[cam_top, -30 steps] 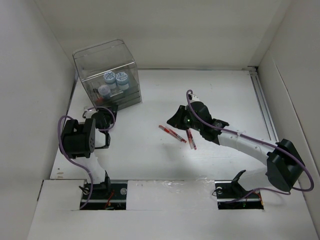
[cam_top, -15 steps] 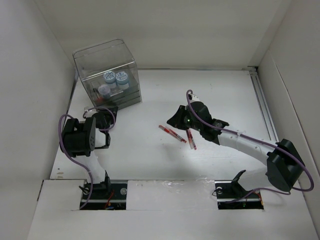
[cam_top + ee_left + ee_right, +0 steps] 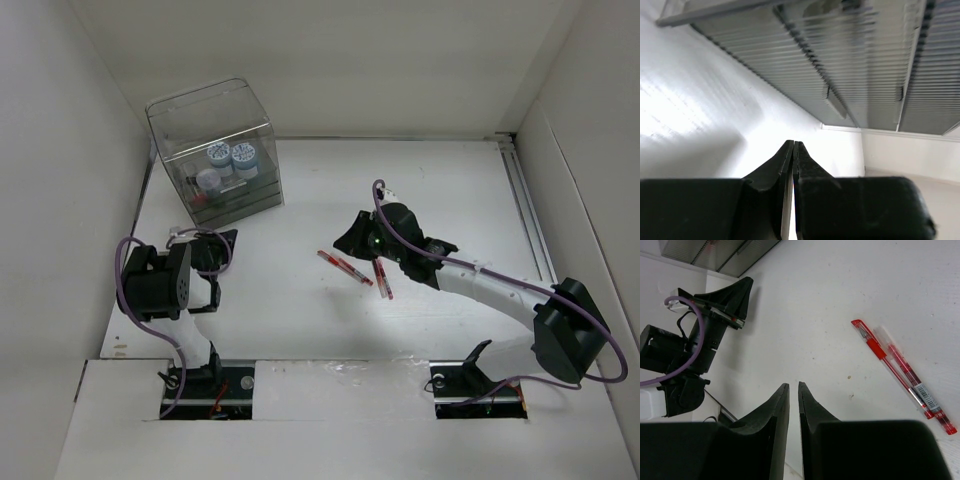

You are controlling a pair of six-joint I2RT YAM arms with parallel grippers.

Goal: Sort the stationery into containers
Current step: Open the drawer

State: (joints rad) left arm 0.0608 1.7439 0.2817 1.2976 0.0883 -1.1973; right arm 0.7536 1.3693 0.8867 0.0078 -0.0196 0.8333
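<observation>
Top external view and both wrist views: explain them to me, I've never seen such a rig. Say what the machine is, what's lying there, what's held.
Two robot arms are bolted at the near edge of a table. The wide picture looks down from above and behind them; the other two come from a camera on each wrist. Red pens lie on the table beside the right tool. At the far left stands a clear organizer with blue-white rolls inside. The left tool points toward it. Both tools are shut and hold nothing.
</observation>
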